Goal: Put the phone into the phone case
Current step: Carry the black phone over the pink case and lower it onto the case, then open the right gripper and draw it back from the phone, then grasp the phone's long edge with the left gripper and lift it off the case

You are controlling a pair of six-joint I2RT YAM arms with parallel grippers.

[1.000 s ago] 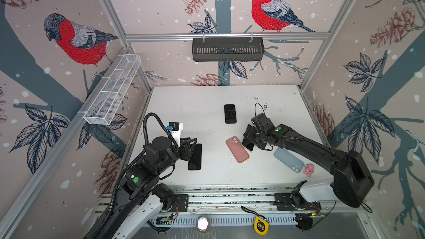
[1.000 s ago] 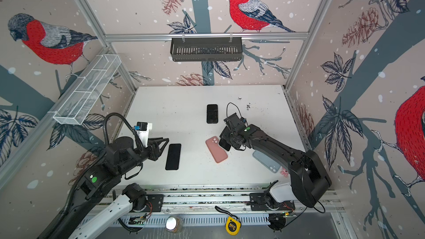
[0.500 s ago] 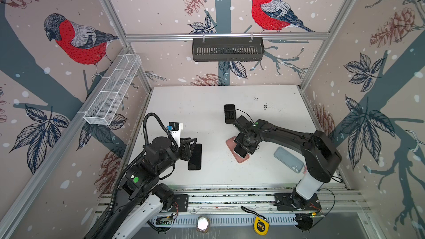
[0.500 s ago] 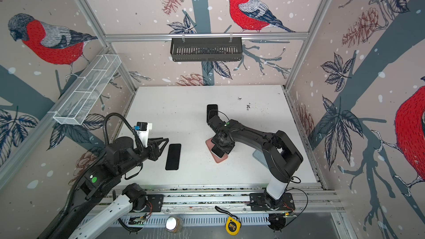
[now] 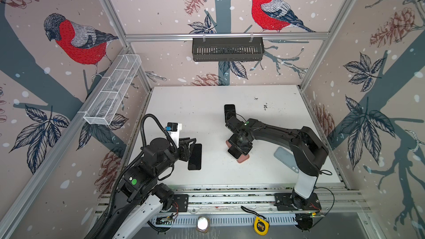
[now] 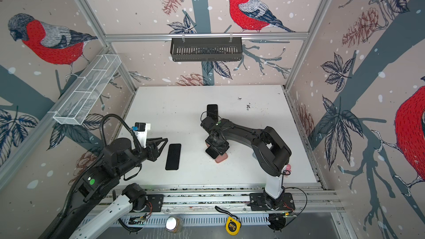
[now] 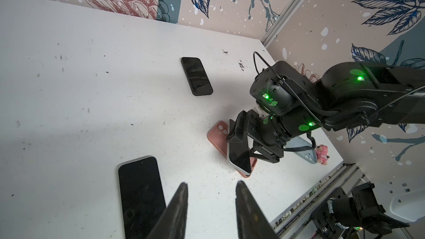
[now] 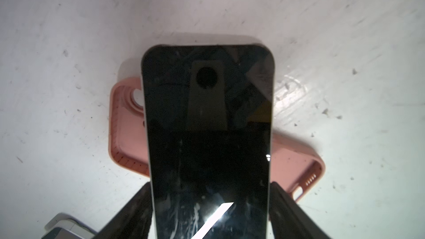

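The left gripper [image 7: 211,183] hangs high over the table [image 5: 195,102] with its jaws a little apart and nothing between them, its tips near but well above a black phone [image 5: 195,156] that lies flat, screen up. It looks parked there, out of the way of the other arm. Farther back, near the middle, a second black phone [image 5: 230,111] lies flat and apart from both arms. Right of that, the right gripper [image 8: 210,187] reaches down over the pink case [image 8: 128,134], which lies open side up. Its jaws stand against the two long edges of the pale-edged phone [image 8: 207,134] and appear clamped on it. This phone is held screen up and tilted, and its low end seems to rest on the case. That fits lowering it in, but it crosses the case at an angle, with the camera-hole corner showing on one side and the port end on the other, so it probably needs turning to line up. Farther right a pale blue case [image 5: 284,157] lies flat with a small pink toy [image 7: 322,154] beside it. No brand or writing can be read on any phone or case. The yellow tape measure [image 6: 232,226] at the front rail bears a mark too small to read.
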